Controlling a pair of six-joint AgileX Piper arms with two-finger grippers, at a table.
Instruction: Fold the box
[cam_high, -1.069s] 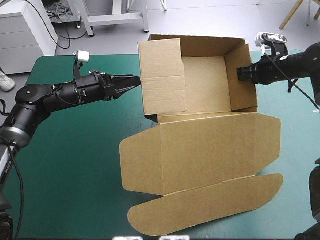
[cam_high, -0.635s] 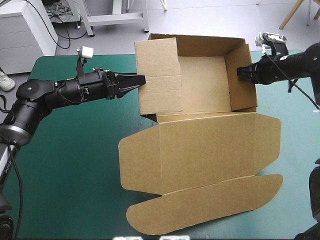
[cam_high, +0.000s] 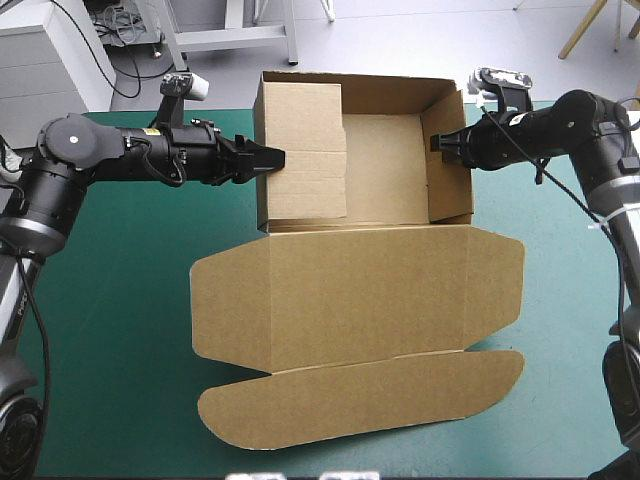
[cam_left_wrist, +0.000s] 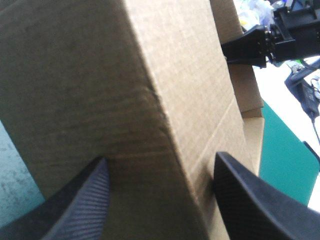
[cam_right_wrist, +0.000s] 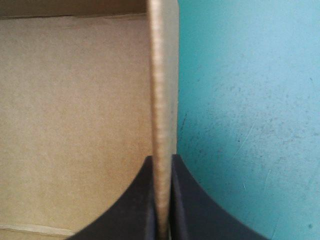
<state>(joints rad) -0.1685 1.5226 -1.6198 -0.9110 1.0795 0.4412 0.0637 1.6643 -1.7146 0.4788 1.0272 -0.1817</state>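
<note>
Box (cam_high: 360, 290): left wall between wide-spread left fingers (cam_left_wrist: 85, 210); right fingers (cam_right_wrist: 137, 200) pinched tight on right wall.

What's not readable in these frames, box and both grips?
1) High view: the right gripper's outer fingertip; the right wall hides it.
2) Left wrist view: whether the open left gripper touches the left wall; board fills the gap and covers the contact.
3) Right wrist view: the lid and left wall, cut off by the edges.
</note>
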